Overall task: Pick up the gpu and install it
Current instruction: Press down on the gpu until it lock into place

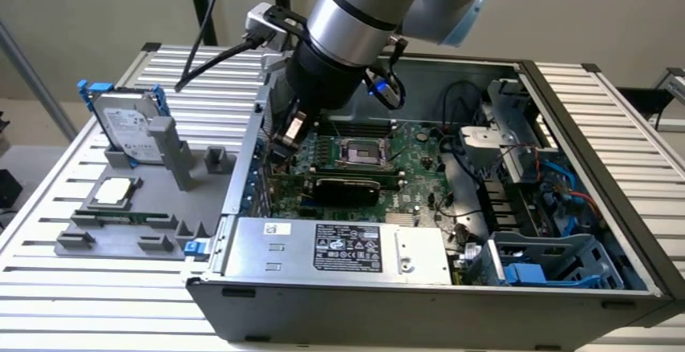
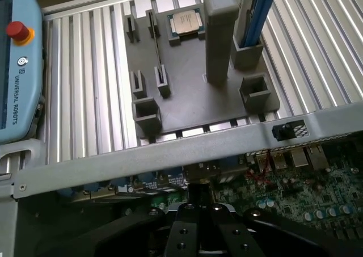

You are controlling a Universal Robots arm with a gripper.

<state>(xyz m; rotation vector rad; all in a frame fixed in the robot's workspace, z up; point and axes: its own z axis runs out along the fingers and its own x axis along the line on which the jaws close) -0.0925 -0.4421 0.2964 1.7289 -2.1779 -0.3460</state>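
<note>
Open computer case (image 1: 599, 232) lies on its side on the slatted counter (image 1: 64, 288), motherboard (image 1: 412, 147) facing up. That orientation gives the arm a straight path down onto the board's slots.

The gpu (image 1: 342, 185) sits inside the case, lying across the motherboard just below the CPU socket (image 1: 362, 153) in the exterior view, its black face showing. It looks level and lined up with the slot row, so I judge it seated, or very nearly so. Its bracket end points toward the case's rear wall, where the card would be secured.

The gripper (image 1: 287, 139) is inside the case, near the rear wall and close beside the gpu's bracket end. Fingers are drawn together; I see nothing between them in the wrist view (image 2: 198, 211). Whether the tips touch the card I cannot tell.

Beside the case, on the exterior view's left, stands a grey fixture tray (image 1: 128, 208). It holds the hard drive (image 1: 128, 131) upright in its blue frame, a processor chip (image 1: 112, 193) lying flat, and a memory stick (image 1: 118, 218) on edge. Slots keep each part posed for grasping.

A teach pendant (image 2: 17, 64) is at the counter's edge, left of the tray in the wrist view.
</note>
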